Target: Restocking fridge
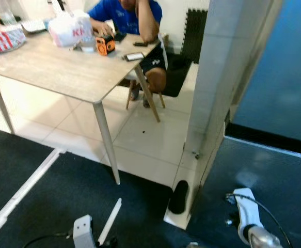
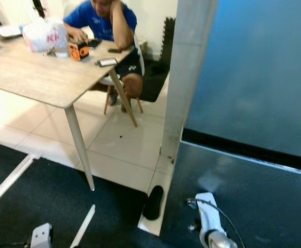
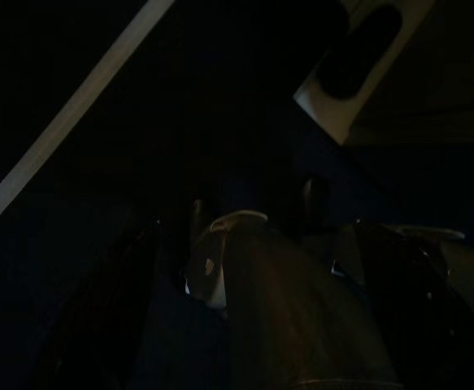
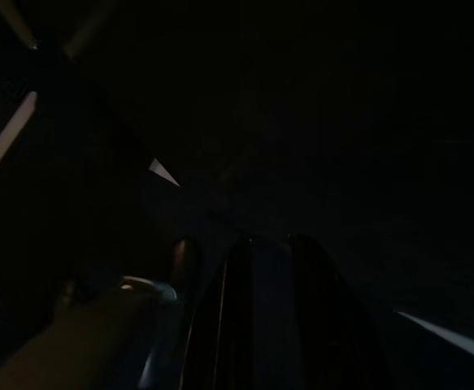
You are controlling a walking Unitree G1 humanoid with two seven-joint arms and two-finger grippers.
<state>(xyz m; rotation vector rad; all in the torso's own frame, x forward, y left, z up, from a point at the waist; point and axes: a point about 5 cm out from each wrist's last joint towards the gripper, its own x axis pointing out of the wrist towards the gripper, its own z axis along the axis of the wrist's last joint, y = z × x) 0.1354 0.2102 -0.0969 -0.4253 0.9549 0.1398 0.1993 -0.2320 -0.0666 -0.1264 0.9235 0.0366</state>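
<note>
The blue fridge door [image 2: 253,77] rises ahead to the right, nearer the right hand [image 4: 257,325]. The desk [image 1: 62,72] stands left. Both arms hang low; their grip I cannot tell.

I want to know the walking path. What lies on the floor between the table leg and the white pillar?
In the left eye view, pale floor tile spans from the table leg to the white pillar, then dark carpet nearer the robot.
</note>
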